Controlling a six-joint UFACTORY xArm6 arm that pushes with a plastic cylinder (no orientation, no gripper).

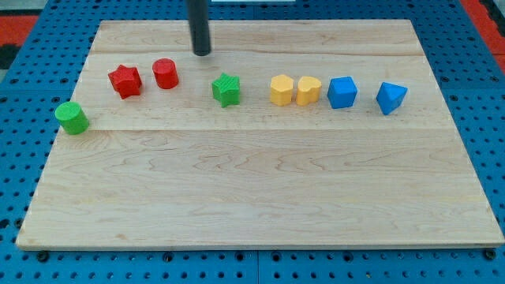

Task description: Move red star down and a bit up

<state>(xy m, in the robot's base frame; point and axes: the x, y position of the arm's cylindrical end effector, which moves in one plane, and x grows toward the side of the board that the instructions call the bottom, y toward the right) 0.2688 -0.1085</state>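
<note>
The red star [125,80] lies on the wooden board [260,189] at the upper left. A red cylinder [165,73] stands just to its right. My tip [203,52] is near the board's top edge, above and to the right of the red cylinder, and well apart from the red star. It touches no block.
A green cylinder [72,117] sits at the left edge. A green star [226,89] lies below and right of my tip. Further right in a row are two yellow blocks [282,90] [308,90] and two blue blocks [342,91] [390,97].
</note>
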